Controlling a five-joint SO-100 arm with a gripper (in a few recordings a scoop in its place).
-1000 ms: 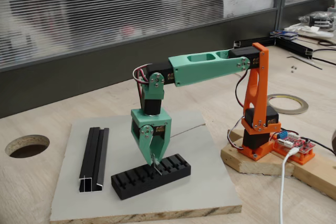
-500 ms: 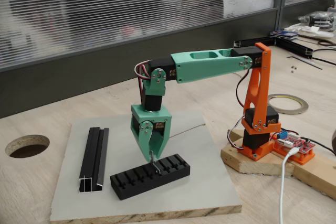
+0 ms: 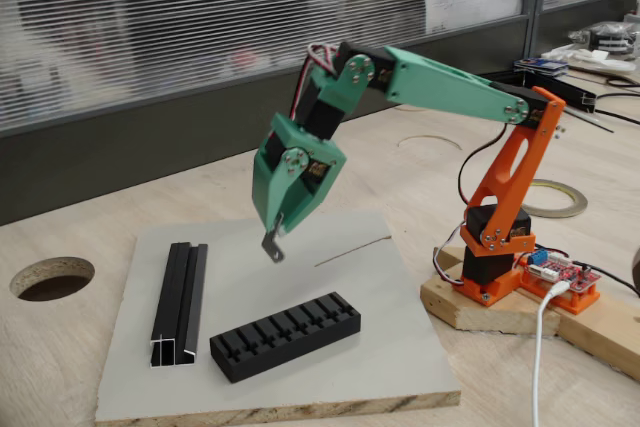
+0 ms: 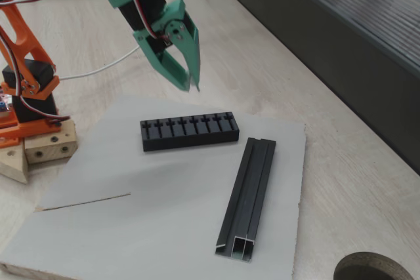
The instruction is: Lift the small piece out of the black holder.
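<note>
Pincer [image 3: 275, 237] grips the small piece [image 3: 272, 244]; no legible writing.

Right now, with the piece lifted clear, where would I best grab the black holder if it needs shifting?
Probably from straight above, closing across its narrow width at mid-length: the black holder lies flat with both long sides free. The gripper holds the small piece, so release that first.
</note>
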